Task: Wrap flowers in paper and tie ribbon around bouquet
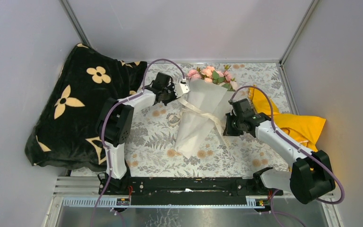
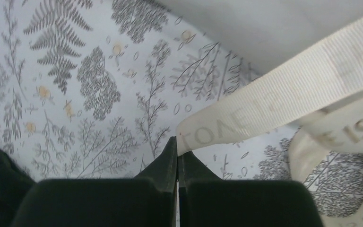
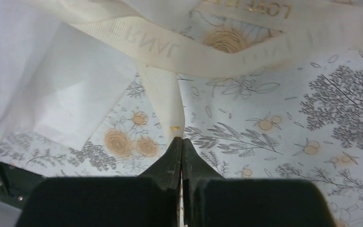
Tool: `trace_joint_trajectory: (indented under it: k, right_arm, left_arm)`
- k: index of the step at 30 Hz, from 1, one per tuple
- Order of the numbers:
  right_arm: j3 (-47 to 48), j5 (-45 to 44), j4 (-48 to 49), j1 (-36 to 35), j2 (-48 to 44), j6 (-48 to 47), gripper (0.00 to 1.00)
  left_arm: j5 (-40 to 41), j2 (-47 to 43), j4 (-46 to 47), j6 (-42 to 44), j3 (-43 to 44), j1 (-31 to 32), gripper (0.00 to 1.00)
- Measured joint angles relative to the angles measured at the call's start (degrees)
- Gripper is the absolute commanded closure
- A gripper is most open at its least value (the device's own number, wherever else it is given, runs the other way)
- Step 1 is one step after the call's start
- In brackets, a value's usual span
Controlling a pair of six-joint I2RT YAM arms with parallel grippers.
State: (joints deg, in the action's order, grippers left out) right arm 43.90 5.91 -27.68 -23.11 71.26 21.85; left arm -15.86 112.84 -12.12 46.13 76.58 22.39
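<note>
Seen from above, a black blanket (image 1: 75,109) is lying heaped at nine o'clock on the tablecloth (image 1: 246,156); just to its right the left gripper (image 1: 185,88) is reaching toward three o'clock and touching the upper left edge of the bouquet (image 1: 208,94); its wrist view is showing the fingers pressed together, clenching the very end of the ribbon (image 2: 283,94), which is stretching away to two o'clock.

The bouquet is resting mid-table, the flowers (image 1: 208,73) pointing to one o'clock and the narrow tip of the paper (image 1: 196,132) pointing to seven o'clock; the ribbon is crossing the paper cone slantwise, from its ten o'clock side to its four o'clock side.

At the cone's four o'clock edge the right gripper (image 1: 228,130) is pointing down at the cloth; its own camera is showing the fingers squeezed together on a strip of ribbon that is rising to twelve o'clock and joining a printed band beside the paper.

A yellow cloth (image 1: 302,125) is lying bunched at three o'clock, behind the right arm.
</note>
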Motion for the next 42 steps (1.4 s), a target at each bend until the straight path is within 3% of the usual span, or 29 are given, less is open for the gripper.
trace_joint_trajectory:
  k: [9, 20, 28, 42]
  right_arm:
    - [3.30, 13.75, 3.87, -0.20, -4.42, -1.79, 1.00]
    - [17.62, 29.14, 20.31, -1.27, -2.25, 0.33, 1.00]
    - [21.09, 30.05, 29.88, -1.27, -0.50, 3.74, 1.00]
    - [21.07, 29.49, 31.08, -1.27, 2.19, 5.07, 1.00]
  left_arm:
    - [2.21, -0.74, -0.72, -11.10, -0.26, -0.37, 1.00]
    - [3.91, -1.18, -7.41, -23.78, 2.10, 6.12, 1.00]
    - [4.04, -2.89, -8.59, -26.73, 2.82, 5.90, 1.00]
    - [3.69, -3.52, -8.92, -27.52, 2.82, 6.25, 1.00]
